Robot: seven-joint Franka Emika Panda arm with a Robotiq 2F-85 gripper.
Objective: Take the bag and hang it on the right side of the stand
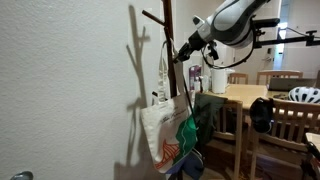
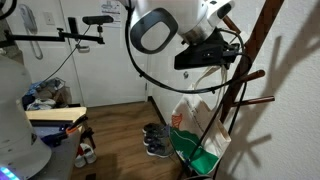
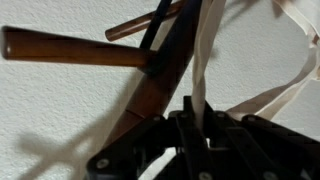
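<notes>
- Grips thin off-white handle (image 3: 203, 55) with closed black end effector (image 3: 198, 122).
- Shows large off-white canvas tote bag (image 1: 160, 125), green and orange-red print, dangling against dark brown wooden coat stand (image 1: 168, 22).
- Looks early: grasp made, hanging on right side yet to do.

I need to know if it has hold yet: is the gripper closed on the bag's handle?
Yes, in the wrist view the gripper is shut on the bag, pinching its pale handle strap next to the stand.
</notes>
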